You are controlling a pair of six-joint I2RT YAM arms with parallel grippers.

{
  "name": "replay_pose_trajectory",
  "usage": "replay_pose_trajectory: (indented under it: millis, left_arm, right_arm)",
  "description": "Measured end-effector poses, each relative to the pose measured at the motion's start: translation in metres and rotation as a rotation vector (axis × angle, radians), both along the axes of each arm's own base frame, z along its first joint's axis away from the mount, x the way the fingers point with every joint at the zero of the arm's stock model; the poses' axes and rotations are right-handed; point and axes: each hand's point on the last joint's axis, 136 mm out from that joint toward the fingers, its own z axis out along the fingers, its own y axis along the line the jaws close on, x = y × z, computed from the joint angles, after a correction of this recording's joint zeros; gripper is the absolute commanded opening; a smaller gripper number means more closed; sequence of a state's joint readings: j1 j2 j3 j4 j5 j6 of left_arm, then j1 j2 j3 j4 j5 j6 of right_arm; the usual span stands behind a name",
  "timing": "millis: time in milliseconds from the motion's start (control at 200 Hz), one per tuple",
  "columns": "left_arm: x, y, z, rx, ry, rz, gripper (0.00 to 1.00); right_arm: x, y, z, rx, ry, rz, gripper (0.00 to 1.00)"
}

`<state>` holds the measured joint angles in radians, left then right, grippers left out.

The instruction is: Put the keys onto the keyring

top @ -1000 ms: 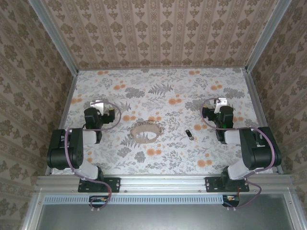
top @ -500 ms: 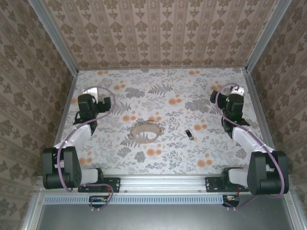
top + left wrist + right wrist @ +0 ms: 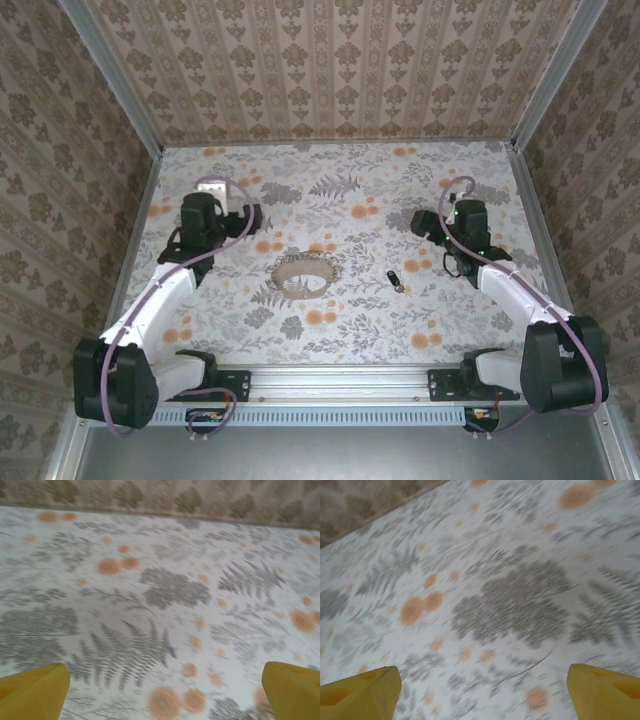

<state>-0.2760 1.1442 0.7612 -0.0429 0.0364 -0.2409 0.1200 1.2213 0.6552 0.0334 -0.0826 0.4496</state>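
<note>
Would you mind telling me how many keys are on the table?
1. The key lies right of the tan ring, apart from it; others may be hidden under the arms.

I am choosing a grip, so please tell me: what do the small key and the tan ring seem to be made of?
Key: dark, dull body, possibly plastic; pale glinting end, likely metal. Too small to be sure.
Ring: tan, matte, uneven outline, perhaps cord or woven fibre; it shows no metallic shine.

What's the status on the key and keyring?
Left gripper open, empty. Right gripper open, empty. Small dark oblong key with pale metal end on floral table, right of tan loop, apart. Nothing blocking.
</note>
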Motion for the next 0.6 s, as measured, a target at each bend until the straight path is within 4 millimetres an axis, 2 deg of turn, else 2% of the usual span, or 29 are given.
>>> replay_pose_trajectory:
  millis: [170,305,405,600]
  left_arm:
    - [-0.031,-0.058,-0.021,-0.012,0.068,-0.184,0.93]
    - [-0.059,-0.095,-0.054,0.017,0.166,-0.310,0.90]
    - [-0.071,-0.111,-0.073,0.043,0.223,-0.360,0.87]
    - [-0.089,-0.129,-0.113,0.106,0.340,-0.424,0.80]
  right_arm:
    - [-0.028,0.065,-0.004,0.052,0.054,0.217,0.79]
    - [-0.050,0.105,-0.007,0.105,0.094,0.338,0.74]
    - [-0.068,0.127,-0.019,0.123,0.139,0.409,0.68]
    - [-0.088,0.165,-0.059,0.137,0.266,0.503,0.55]
